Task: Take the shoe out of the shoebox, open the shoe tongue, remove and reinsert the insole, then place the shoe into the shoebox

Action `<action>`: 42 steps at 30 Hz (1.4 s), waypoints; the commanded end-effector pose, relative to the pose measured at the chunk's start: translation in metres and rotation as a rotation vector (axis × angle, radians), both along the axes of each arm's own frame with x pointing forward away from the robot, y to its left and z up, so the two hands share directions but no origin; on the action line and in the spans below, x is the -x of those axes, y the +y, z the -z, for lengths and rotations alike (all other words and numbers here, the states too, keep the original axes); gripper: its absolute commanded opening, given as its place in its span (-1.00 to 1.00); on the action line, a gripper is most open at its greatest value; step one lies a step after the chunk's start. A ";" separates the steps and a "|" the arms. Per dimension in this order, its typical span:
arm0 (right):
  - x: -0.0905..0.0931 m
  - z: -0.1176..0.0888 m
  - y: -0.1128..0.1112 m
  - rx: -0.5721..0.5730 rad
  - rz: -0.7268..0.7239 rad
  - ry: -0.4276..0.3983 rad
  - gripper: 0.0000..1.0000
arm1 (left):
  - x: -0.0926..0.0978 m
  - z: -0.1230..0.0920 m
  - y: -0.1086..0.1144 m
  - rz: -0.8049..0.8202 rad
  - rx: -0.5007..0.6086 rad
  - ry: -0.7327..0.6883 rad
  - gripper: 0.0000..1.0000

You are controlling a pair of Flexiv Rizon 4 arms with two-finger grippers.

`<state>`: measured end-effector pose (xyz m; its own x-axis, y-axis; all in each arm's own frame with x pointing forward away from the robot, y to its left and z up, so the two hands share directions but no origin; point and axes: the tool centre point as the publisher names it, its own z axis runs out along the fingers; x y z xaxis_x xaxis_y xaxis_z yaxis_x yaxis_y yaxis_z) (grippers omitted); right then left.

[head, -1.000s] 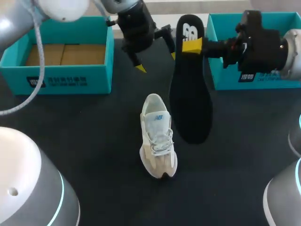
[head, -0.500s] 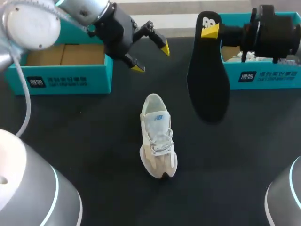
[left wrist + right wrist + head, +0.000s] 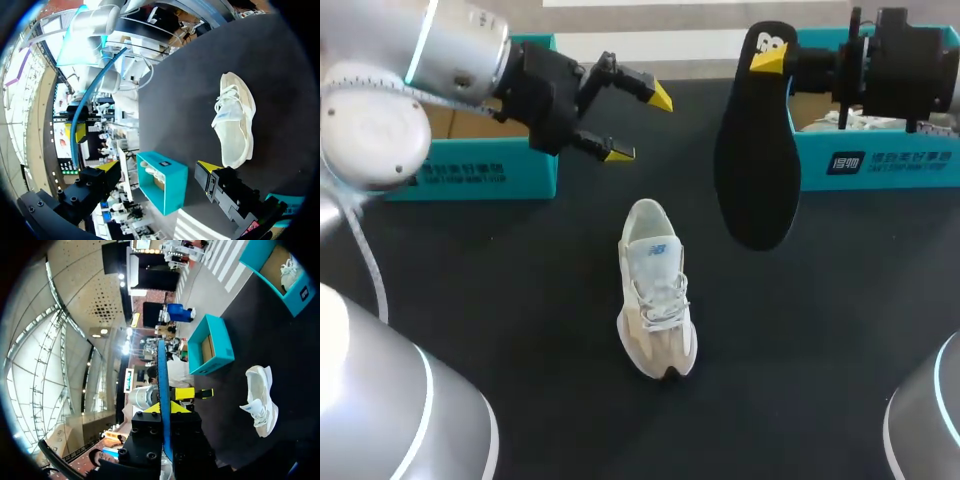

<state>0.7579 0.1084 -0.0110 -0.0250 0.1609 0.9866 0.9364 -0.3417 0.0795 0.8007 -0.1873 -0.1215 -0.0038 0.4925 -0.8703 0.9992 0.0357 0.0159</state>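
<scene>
A white sneaker [image 3: 657,290] lies on the black table, toe toward the front; it also shows in the left wrist view [image 3: 234,117] and the right wrist view [image 3: 260,392]. My right gripper [image 3: 767,62] is shut on the heel end of the black insole [image 3: 755,160], which hangs in the air right of the shoe. In the right wrist view the insole [image 3: 164,390] is edge-on between the fingertips of my right gripper [image 3: 165,410]. My left gripper [image 3: 638,125] stands open and empty behind the shoe, near the left shoebox [image 3: 470,165]; its own view shows it [image 3: 158,167] wide apart.
A teal shoebox [image 3: 880,160] at the back right holds another white shoe [image 3: 845,118]; it appears ahead of the left gripper [image 3: 162,182]. The left teal box has a brown cardboard bottom. Black table surface surrounds the sneaker.
The right arm carried the insole to the right, away from the shoe. The left gripper swung to the left toward the left box, still open.
</scene>
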 end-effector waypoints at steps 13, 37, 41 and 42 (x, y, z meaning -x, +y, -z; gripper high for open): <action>-0.018 0.011 0.000 -0.009 0.016 0.086 -1.00 | 0.007 0.001 0.002 -0.003 0.157 -0.024 1.00; -0.086 0.071 0.033 -0.120 -0.044 0.249 -1.00 | 0.027 -0.014 -0.011 0.084 0.429 -0.039 1.00; -0.087 0.078 0.041 -0.121 -0.058 0.281 -1.00 | 0.025 -0.018 -0.022 0.104 0.445 -0.055 1.00; -0.088 0.078 0.044 -0.126 -0.062 0.282 -1.00 | 0.024 -0.019 -0.027 0.111 0.445 -0.058 1.00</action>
